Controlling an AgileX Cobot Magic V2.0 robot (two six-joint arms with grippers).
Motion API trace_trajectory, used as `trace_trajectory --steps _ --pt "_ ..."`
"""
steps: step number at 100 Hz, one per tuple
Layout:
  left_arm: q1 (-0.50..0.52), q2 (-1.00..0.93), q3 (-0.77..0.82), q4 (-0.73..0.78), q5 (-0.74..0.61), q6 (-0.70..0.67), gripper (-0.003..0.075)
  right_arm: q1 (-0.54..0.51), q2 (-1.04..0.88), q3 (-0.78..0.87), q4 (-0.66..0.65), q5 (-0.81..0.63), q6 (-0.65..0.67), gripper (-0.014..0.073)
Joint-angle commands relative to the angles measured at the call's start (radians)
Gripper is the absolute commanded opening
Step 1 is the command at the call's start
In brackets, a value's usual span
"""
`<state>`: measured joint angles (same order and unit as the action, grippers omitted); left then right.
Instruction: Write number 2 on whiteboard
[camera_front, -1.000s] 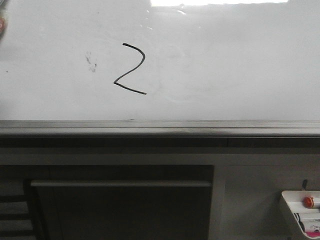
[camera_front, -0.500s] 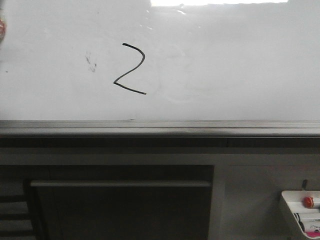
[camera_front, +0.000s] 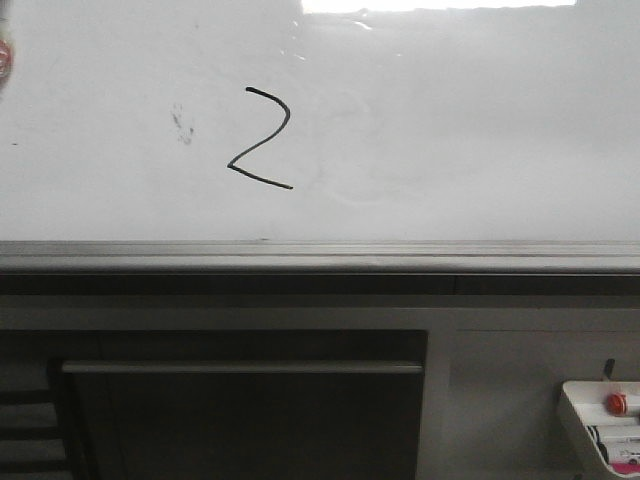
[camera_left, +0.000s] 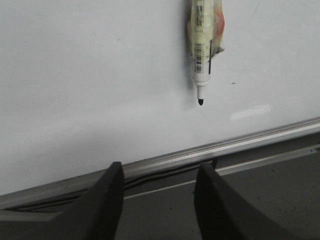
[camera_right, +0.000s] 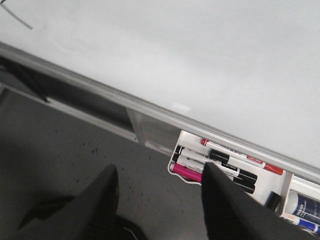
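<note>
The number 2 (camera_front: 262, 140) stands as a thin black angular line on the upper left of the whiteboard (camera_front: 450, 130); the tail of its stroke (camera_right: 17, 19) also shows in the right wrist view. Neither gripper appears in the front view. My left gripper (camera_left: 159, 165) is open and empty, off the board below its grey rail (camera_left: 175, 157). A black-tipped marker (camera_left: 204, 45) hangs tip down against the whiteboard (camera_left: 90, 75), apart from the fingers. My right gripper (camera_right: 159, 167) is open and empty, below the board beside the marker tray.
A faint dark smudge (camera_front: 182, 122) lies left of the number. The grey bottom rail (camera_front: 320, 255) runs the board's full width. A small white tray (camera_right: 173, 159) under the rail holds several markers, one of them pink (camera_right: 187, 173); the front view shows this tray (camera_front: 572, 405) with a red-capped marker (camera_front: 616, 403).
</note>
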<state>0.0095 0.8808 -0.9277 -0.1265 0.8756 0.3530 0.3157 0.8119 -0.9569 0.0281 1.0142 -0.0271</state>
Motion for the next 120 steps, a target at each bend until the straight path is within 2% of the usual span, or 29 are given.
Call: trace_trajectory --steps 1,9,14,26,36,44,53,58,99,120 --pt "-0.008 -0.056 -0.001 -0.022 -0.102 -0.027 0.0307 -0.005 -0.094 0.089 -0.028 -0.211 0.085 0.033" --pt "-0.008 -0.109 0.056 -0.05 -0.163 -0.027 0.0301 -0.005 -0.171 0.189 -0.028 -0.331 0.087 0.0328" --pt "-0.008 -0.142 0.103 -0.061 -0.215 -0.027 0.0288 -0.005 -0.22 0.237 -0.028 -0.387 0.087 0.0295" --pt "-0.008 -0.22 0.227 -0.092 -0.363 -0.027 0.0197 -0.005 -0.332 0.315 -0.042 -0.464 0.081 0.0113" --pt "-0.008 -0.273 0.332 -0.16 -0.501 -0.027 0.0071 -0.005 -0.401 0.348 -0.073 -0.497 0.081 -0.0074" --pt "-0.008 -0.301 0.398 -0.244 -0.607 -0.03 -0.0017 -0.005 -0.433 0.364 -0.087 -0.523 0.081 -0.0072" --pt "-0.008 -0.303 0.454 -0.395 -0.637 -0.03 -0.0018 -0.005 -0.444 0.384 -0.009 -0.517 0.107 -0.0072" --pt "-0.008 -0.301 0.477 -0.428 -0.638 -0.03 -0.0018 -0.005 -0.444 0.394 0.01 -0.512 0.107 -0.0072" --pt "-0.025 -0.301 0.587 -0.426 -0.641 -0.03 -0.0018 -0.005 -0.444 0.398 0.01 -0.512 0.107 -0.0072" --pt "-0.044 -0.517 0.706 -0.403 -0.701 -0.028 -0.0018 -0.005 -0.444 0.398 0.01 -0.512 0.107 -0.0072"
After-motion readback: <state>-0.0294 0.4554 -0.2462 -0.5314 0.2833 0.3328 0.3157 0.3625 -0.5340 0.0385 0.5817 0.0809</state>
